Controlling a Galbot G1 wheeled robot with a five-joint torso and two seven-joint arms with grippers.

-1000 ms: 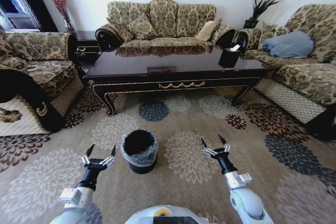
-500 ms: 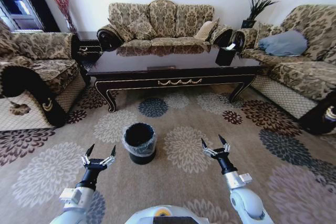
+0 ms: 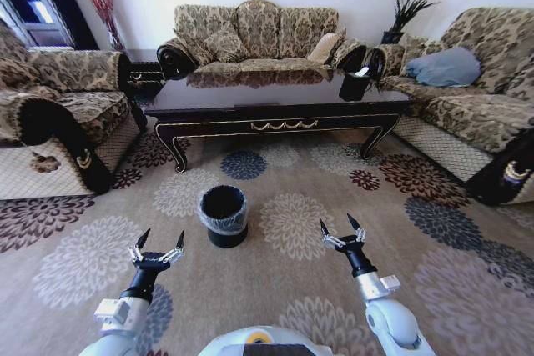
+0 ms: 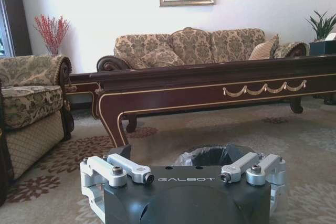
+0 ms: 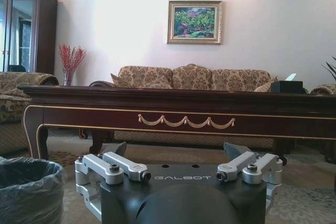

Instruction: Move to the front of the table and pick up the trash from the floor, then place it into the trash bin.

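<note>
The dark glossy table (image 3: 275,97) with gold trim stands across the room ahead, in front of the back sofa. On the patterned carpet floor (image 3: 250,285) between me and the table sits the round black trash bin (image 3: 224,216) with a plastic liner over its rim. My left gripper (image 3: 163,236) hovers open just left of and nearer than the bin. To the bin's right, my right gripper (image 3: 337,223) is also open and holds nothing. The trash is out of view. The left wrist view has the bin (image 4: 210,156) just beyond the fingers; the right wrist view has the bin (image 5: 26,187) off to one side.
Patterned sofas ring the table: one at the left (image 3: 50,122), one at the back (image 3: 259,35), one at the right (image 3: 476,97) with a blue-grey cushion. A black tissue box (image 3: 355,85) sits on the table's right end. Open carpet lies around the bin.
The whole head view has shifted: table and bin now sit higher and smaller, and more carpet shows, so the camera has moved. Both arms keep the same pose, grippers open.
</note>
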